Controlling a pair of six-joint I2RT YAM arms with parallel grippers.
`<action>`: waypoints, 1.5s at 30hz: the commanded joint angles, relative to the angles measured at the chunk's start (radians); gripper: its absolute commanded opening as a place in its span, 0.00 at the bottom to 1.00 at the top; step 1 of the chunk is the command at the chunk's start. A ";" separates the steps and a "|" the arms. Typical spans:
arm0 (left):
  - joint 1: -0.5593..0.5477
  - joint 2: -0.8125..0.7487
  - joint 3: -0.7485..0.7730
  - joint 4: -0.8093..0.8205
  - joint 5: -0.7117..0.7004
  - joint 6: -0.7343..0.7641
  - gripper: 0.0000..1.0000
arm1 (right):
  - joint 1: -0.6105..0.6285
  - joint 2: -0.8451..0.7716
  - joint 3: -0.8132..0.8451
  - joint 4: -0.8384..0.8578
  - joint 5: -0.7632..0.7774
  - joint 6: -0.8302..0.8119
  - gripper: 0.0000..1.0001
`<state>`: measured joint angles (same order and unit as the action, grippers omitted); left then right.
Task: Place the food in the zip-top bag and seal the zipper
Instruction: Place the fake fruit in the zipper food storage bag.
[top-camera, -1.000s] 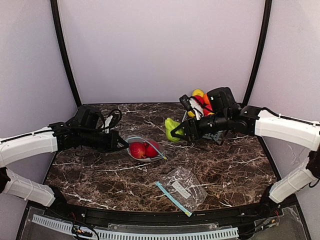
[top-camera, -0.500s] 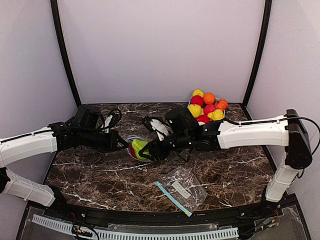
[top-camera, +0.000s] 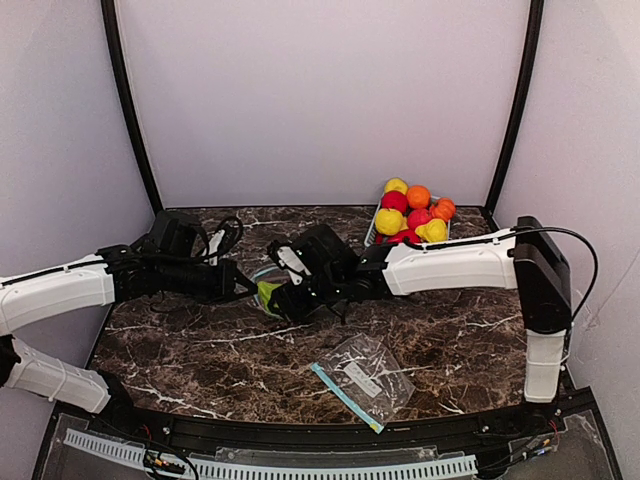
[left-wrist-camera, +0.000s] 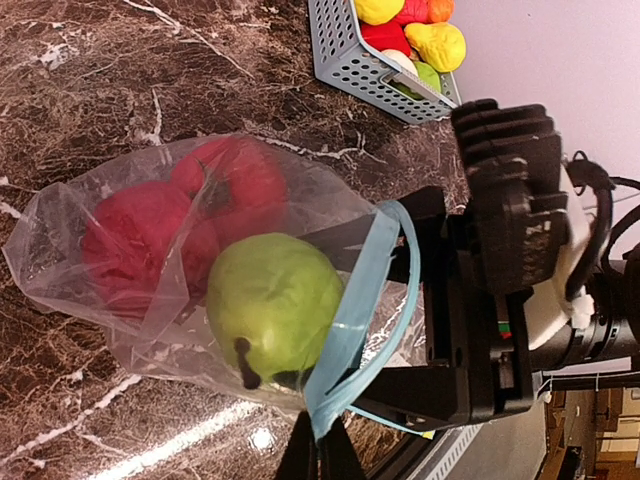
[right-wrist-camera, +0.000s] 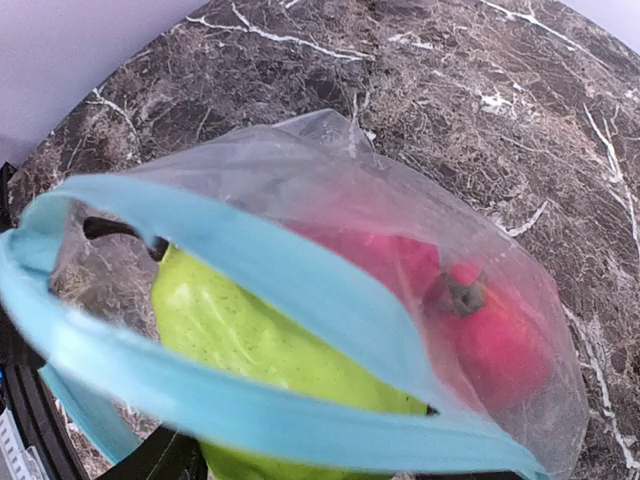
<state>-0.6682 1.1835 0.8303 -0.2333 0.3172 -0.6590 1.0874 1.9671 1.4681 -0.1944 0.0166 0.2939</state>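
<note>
**Green fruit at the bag's mouth, fingers half hidden**

Bag film hides most of the right gripper (top-camera: 278, 298). Its jaws stand partway apart around the glossy green pear-shaped toy fruit (left-wrist-camera: 272, 305), just inside the clear plastic zip-top bag (left-wrist-camera: 45, 260), at 9 o'clock from table centre. Two red toy fruits (left-wrist-camera: 140, 240) lie deeper in. The left gripper (left-wrist-camera: 320, 445) pinches the bag's blue zipper rim, fully closed.

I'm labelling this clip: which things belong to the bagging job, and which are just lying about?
In the job: left gripper, pinching the open bag; right gripper, holding the green pear; two red fruits inside; fruit pile in the basket.
Lying about: flat second bag at the front.
</note>
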 joint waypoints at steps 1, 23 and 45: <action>0.004 -0.008 -0.019 0.018 0.015 0.002 0.01 | -0.001 0.070 0.091 -0.104 0.043 0.011 0.53; 0.004 -0.023 -0.028 0.012 -0.014 -0.006 0.01 | -0.027 0.042 0.134 -0.192 -0.012 -0.018 0.88; 0.015 -0.042 -0.044 -0.017 -0.046 0.019 0.01 | -0.175 -0.446 -0.119 -0.476 0.183 0.031 0.95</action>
<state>-0.6590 1.1717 0.8120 -0.2337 0.2859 -0.6617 0.9955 1.5635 1.4029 -0.5293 0.0284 0.2981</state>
